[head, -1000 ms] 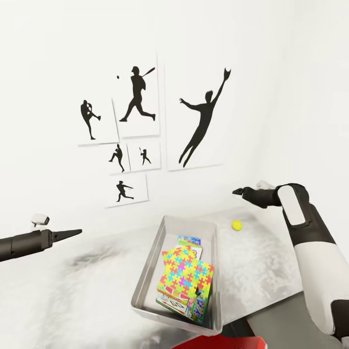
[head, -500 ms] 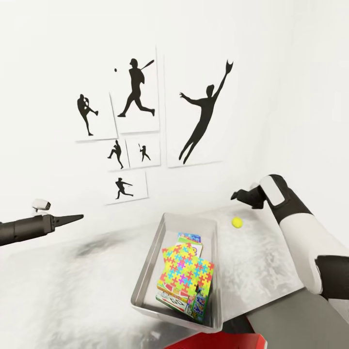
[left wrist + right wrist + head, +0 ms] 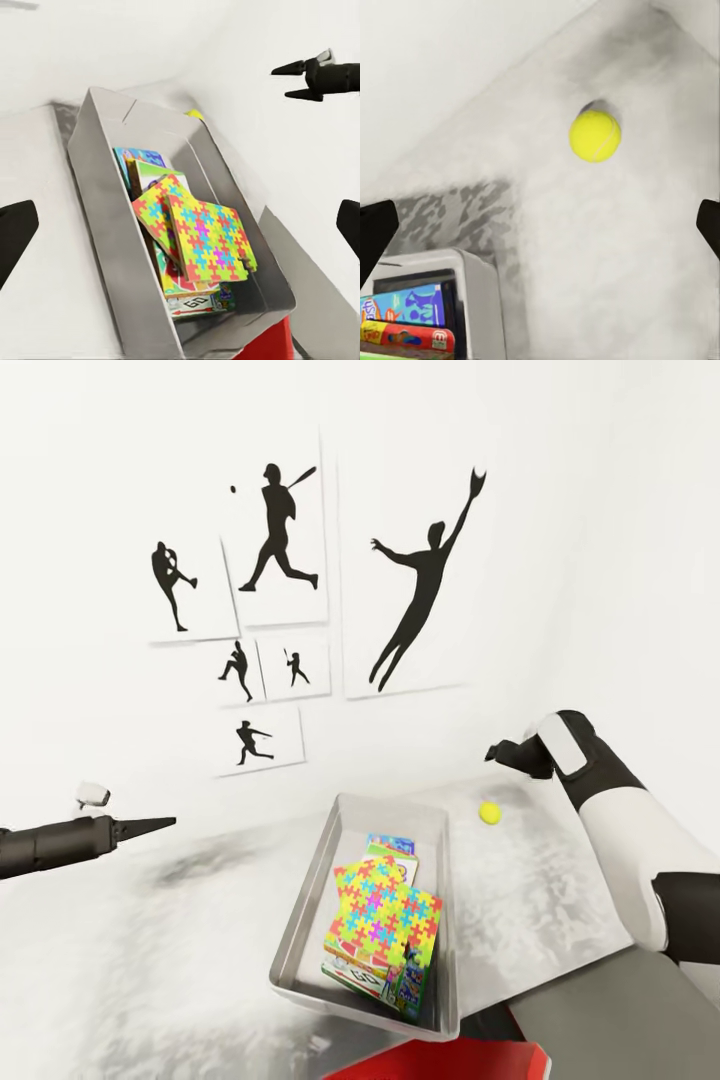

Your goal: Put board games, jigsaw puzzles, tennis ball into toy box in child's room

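Observation:
On the marbled table (image 3: 150, 960) stands the light grey toy box (image 3: 300, 950). Inside it two bright jigsaw puzzles (image 3: 385, 915) lie on top of board games, with a blue one (image 3: 392, 846) showing at the far end and a white and green one (image 3: 362, 980) at the near end. The yellow tennis ball (image 3: 489, 812) rests on the table beyond the box's far right corner, and also shows as the tennis ball (image 3: 595, 136) in the right wrist view. My right gripper (image 3: 498, 753) hovers open well above the table. My left gripper (image 3: 160, 823) is open, well left of the box.
A white wall with black baseball silhouette pictures (image 3: 420, 590) rises right behind the table. At the bottom, in front of the table's edge, are a red object (image 3: 450, 1060) and a grey slab (image 3: 600, 1010). Bare tabletop stretches left of the box.
My right forearm has swung and its wrist has turned, while the gripper stays above the ball. The view has shifted slightly. The left gripper has hardly moved.

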